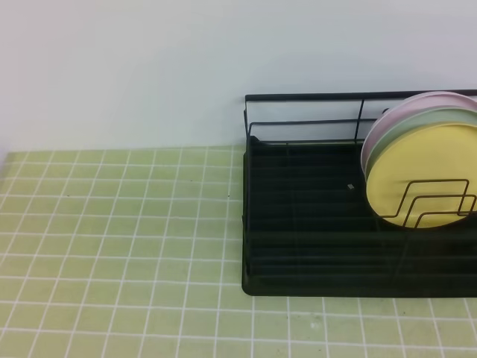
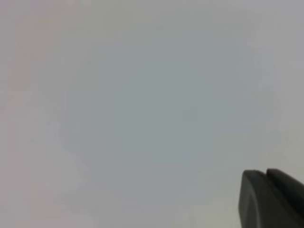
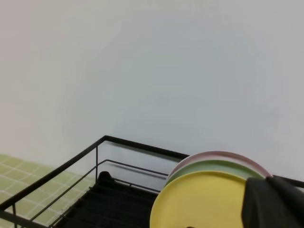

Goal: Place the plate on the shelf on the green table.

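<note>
Round pale-yellow plastic plate (image 1: 417, 179) standing on edge at the three o'clock end of the black wire dish rack (image 1: 313, 224), propped by looped wire dividers (image 1: 440, 201) so as not to roll. Frontmost of three, with a mint-green plate (image 1: 421, 123) and a pink plate (image 1: 417, 102) stacked behind toward twelve o'clock. Rack resting on the light-green tiled table (image 1: 112, 246). Left gripper (image 2: 273, 197) clenched on nothing, facing blank wall. Right gripper (image 3: 275, 202) likewise clenched and empty, just beside the yellow plate's rim; contact unclear. Not yet moved, judging by position
</note>
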Robot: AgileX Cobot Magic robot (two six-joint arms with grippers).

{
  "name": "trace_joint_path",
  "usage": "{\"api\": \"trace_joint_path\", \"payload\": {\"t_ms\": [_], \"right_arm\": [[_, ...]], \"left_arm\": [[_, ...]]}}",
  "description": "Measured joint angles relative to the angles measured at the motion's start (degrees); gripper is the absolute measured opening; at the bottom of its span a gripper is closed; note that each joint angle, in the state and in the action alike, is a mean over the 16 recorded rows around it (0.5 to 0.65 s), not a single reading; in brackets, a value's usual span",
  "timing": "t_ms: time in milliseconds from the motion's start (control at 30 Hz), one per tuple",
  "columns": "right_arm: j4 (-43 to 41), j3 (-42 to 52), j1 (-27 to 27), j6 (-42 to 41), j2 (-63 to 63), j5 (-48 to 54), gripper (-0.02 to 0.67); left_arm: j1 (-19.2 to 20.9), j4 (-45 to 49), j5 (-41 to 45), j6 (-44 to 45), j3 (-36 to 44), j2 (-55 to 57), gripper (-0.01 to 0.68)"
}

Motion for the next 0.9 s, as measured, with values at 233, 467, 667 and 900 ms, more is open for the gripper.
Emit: {"api": "trace_joint_path", "payload": {"t_ms": [233,467,667,900], "right_arm": [[0.3,0.9,0.0,-0.2,-3.4,-4.8,-0.003],[-3.3,5.3,-0.6,2.6,-10.3,-10.7,-0.003],[-13.6,11.2,-1.8,14.0,-17.0,-13.8,-0.003],[-37.6,17.7,-3.0,39.9,-21.8,-13.1,-0.003]], "left_arm": [[6.6,0.0,1.0,-2.8,6.5,-8.4,-0.001],[9.1,0.0,1.3,-3.8,16.2,-16.4,-0.001],[9.3,0.0,1.3,-2.5,21.4,-19.8,-0.001],[9.3,0.0,0.9,-1.1,22.8,-21.4,-0.001]]}}
